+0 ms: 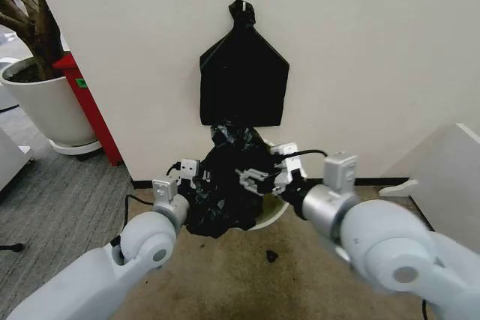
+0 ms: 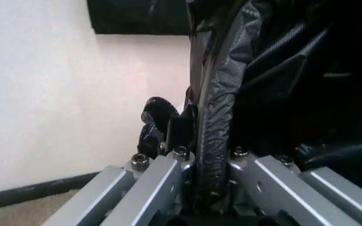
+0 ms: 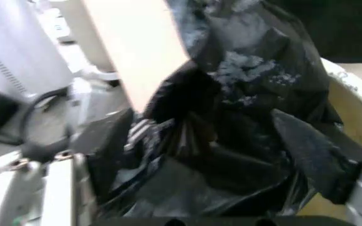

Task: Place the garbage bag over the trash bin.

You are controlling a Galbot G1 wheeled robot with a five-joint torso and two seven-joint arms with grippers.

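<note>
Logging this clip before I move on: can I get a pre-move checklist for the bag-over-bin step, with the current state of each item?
1. Left hand has the garbage bag: ok. The left wrist view shows a fold of the bag pinched between its fingers.
2. Right hand has the bag: not ok. It sits against the plastic, but the grip is open.
3. Bag is at the trash bin: ok. It is bunched over the bin's mouth.
4. Bag mouth spread around the rim: not ok. The rim on the robot's right is bare.
5. Bin upright: ok, though mostly covered.
6. Hanging black bundle on the wall stays apart from the bag: cannot tell. They overlap in the head view.
</note>
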